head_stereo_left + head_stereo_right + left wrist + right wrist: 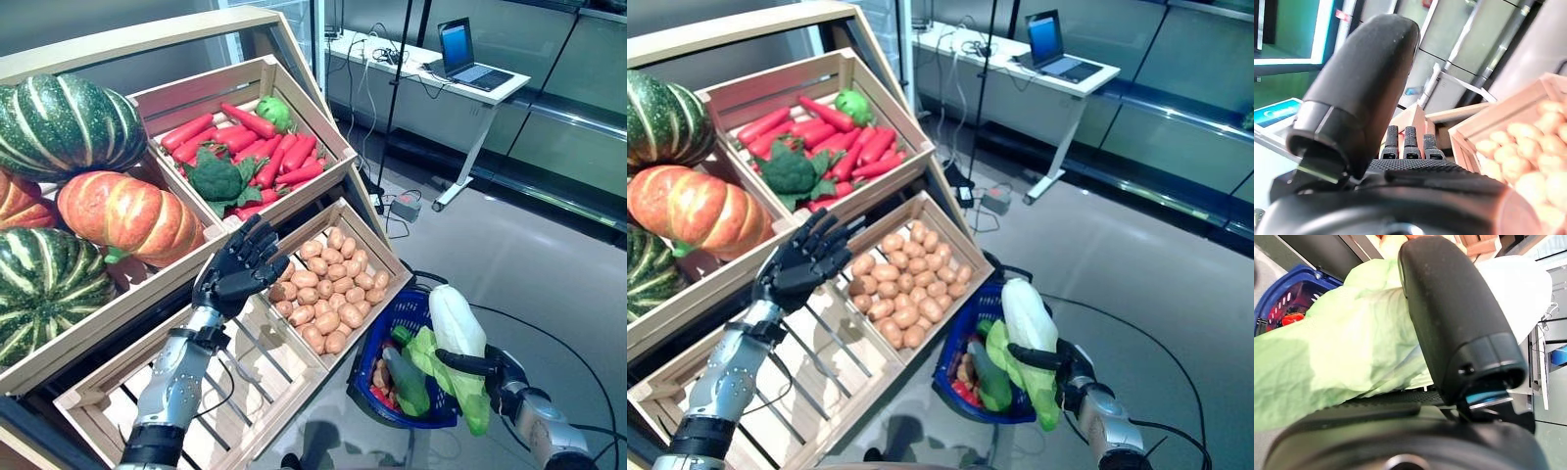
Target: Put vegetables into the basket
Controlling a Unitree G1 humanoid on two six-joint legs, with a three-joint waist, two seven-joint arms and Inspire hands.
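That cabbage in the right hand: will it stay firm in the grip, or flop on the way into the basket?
The napa cabbage probably holds firm around its middle, where the right hand clasps it. Its green leaves hang limp below the hand, so they likely flop and may snag the blue basket rim.

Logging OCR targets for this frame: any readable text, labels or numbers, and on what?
No text can be read anywhere.
Laptop screen on the white desk: lit, content too small to read.
Wooden crates, blue basket and the cabbage in the right hand: no print visible.
Left hand: no markings.
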